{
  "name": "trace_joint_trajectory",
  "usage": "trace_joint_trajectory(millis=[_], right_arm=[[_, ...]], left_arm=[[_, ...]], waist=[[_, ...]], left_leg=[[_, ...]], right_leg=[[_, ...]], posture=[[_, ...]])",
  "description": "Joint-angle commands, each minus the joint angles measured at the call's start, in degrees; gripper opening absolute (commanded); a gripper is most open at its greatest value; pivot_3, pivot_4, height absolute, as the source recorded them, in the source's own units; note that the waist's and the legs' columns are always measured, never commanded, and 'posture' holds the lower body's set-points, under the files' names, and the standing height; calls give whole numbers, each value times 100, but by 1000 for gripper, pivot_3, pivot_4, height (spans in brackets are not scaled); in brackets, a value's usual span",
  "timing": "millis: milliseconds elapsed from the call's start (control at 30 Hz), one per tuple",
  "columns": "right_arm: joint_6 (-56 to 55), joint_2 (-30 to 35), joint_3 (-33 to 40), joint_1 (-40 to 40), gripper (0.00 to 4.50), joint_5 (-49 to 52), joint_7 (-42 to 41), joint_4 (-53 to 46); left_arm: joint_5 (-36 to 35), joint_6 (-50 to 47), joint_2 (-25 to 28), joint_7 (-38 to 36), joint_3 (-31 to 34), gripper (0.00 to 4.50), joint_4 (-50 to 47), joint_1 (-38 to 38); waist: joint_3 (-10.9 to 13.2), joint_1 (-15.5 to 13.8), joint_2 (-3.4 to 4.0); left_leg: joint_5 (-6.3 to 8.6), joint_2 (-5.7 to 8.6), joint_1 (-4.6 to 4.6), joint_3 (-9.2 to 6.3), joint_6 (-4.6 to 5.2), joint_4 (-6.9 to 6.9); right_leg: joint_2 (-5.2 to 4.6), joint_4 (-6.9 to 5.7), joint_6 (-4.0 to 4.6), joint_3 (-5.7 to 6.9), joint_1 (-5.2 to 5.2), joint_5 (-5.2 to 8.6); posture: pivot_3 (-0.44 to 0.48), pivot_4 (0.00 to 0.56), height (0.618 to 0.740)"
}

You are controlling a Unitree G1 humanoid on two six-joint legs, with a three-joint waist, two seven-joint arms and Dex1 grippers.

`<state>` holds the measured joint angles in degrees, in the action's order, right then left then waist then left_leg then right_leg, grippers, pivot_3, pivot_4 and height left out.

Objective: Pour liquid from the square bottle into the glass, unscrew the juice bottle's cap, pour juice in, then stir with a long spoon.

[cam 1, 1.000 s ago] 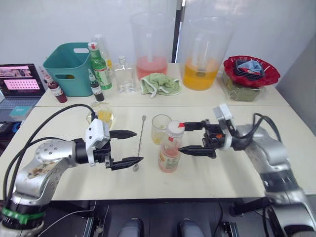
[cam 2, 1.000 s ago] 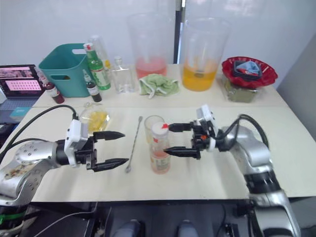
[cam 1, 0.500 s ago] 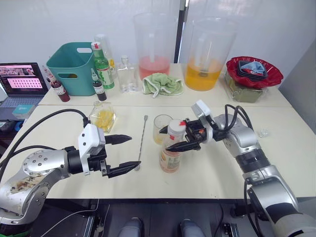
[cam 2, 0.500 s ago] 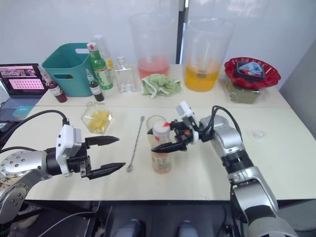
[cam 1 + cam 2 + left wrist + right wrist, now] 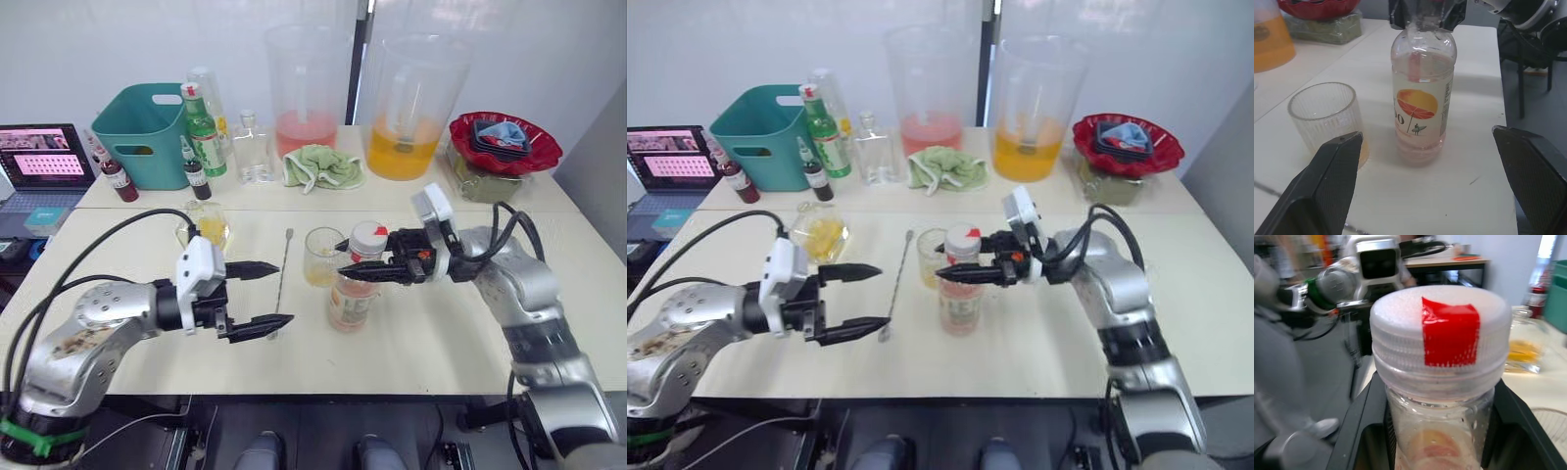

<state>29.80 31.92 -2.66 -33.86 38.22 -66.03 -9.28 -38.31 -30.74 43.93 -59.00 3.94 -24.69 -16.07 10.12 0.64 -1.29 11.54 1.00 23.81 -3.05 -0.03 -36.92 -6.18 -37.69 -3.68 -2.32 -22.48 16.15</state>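
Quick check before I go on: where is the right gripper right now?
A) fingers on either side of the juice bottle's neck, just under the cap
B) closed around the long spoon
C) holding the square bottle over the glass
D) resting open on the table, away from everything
A: the right gripper has its fingers on either side of the juice bottle just below the white cap, while the long spoon lies on the table untouched.

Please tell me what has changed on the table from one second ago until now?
The right gripper moved in and closed its fingers around the neck of the juice bottle, just under the white cap. The left gripper stayed open beside the long spoon. The glass and square bottle did not move.
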Motion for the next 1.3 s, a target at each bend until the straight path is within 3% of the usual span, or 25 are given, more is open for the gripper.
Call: trace_joint_trajectory(millis=[33,233,333,567,600,633,833,933,1100,1300], right_arm=[[672,-323,306,520,1387,355,1559,-1491],[1282,-777,487,1422,1387,339,3460,-2879],[1111,-1039,169,1679,1387,-110,4010,-3086],[927,-1085,-30,1972,1387,-273,3977,-2999],[891,-1042,-3,1975,2187,-275,3918,-2946],[876,-1000,20,1965,2413,-246,3850,-2910],[736,-394,384,1719,4464,299,2710,-2585],[496,-156,542,1545,4490,423,2162,-2295],[-599,664,183,662,4490,-112,-217,-504],[-1164,187,-354,-664,4490,-318,-1705,1219]], left_arm=[[111,280,-34,-347,-141,4500,379,-375],[367,505,-105,-1090,-630,4500,1209,-1078],[477,644,-218,-1295,-762,4500,1462,-1304],[513,604,-276,-1363,-730,4500,1462,-1382],[498,580,-261,-1345,-704,4500,1407,-1341],[486,563,-240,-1330,-675,4500,1362,-1298],[442,475,-134,-1112,-420,4500,1091,-1007],[409,422,-118,-1012,-322,4500,952,-886],[305,262,-33,-572,49,4500,392,-357],[103,-6,87,-30,628,4500,-426,503]], waist=[[0,5,0],[0,12,0],[-1,17,-1],[-1,38,-1],[-1,39,-1],[-1,38,-1],[0,34,-1],[-1,29,-1],[0,42,-1],[0,149,-1]], left_leg=[[0,0,0,0,0,0],[-2,3,1,3,-1,-4],[-2,3,1,5,-1,-6],[-2,3,0,6,-1,-5],[-2,3,-1,5,0,-5],[-2,3,-1,5,-1,-5],[-2,2,-3,4,0,-6],[-2,1,-4,5,0,-6],[-2,1,-7,11,0,-9],[-2,-10,-10,7,0,-4]], right_leg=[[0,-3,0,-1,-2,0],[0,-1,-1,-3,-1,0],[0,0,-1,-3,0,1],[2,-1,-1,-2,2,1],[2,-1,-1,-2,2,1],[2,-1,-1,-2,2,1],[2,4,-1,-1,9,1],[3,8,-1,0,13,1],[2,15,-2,-3,18,1],[11,9,0,-3,14,1]], posture=[[0,150,740],[0,150,740],[0,150,740],[0,150,740],[0,150,740],[0,150,740],[0,150,740],[0,150,740],[0,150,740],[0,150,740]])
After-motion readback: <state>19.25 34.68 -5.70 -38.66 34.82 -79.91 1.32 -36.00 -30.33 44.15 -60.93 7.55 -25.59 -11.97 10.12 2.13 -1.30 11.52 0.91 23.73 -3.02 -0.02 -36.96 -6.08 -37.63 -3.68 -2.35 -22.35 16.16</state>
